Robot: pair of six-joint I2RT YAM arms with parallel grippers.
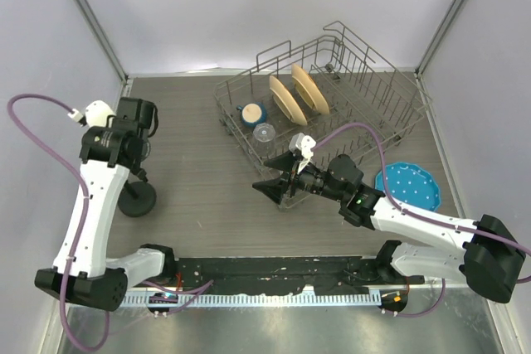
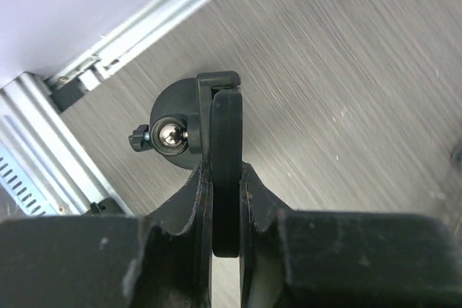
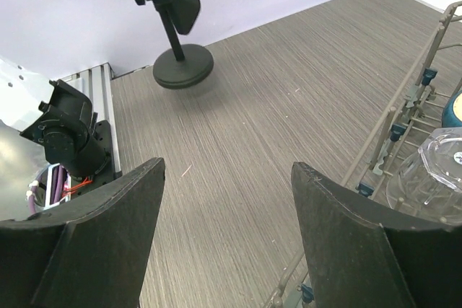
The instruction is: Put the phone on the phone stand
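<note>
— Two arms in shot, what's the left one got?
— left gripper [image 2: 226, 172] has its fingers [image 2: 189, 210] pinched on the phone [image 2: 228, 128]. wrist view shows the slab edge-on, squeezed from both flat sides near its lower end
— where's the phone relative to the stand?
— right at it. phone stand [image 2: 173, 102] sits by the left edge of the counter [image 1: 207, 205], a bit closer to the front edge than the back. phone lies flat against the upright holder, its top end tucked under the holder's hooked lip. ball joint [image 2: 172, 135] shows just beside the phone on the holder's back side, disc base under that
— seated or only touching?
— can't tell, the fingers cover the bottom end. right wrist view has the phone tilted at the top of the post, above the disc base
— right side?
— right gripper [image 3: 225, 171] hangs over the middle of the counter, fingers spread wide over bare surface, pointing toward the stand. it's just beside the near-left corner of the dish rack [image 1: 390, 113]
— anything else on there?
— rack holds two tan plates [image 1: 300, 93] on edge, a blue cup [image 1: 250, 113] and a clear glass [image 1: 264, 133]. blue plate [image 1: 411, 180] lies flat by the right edge of the counter, well apart from the stand
</note>
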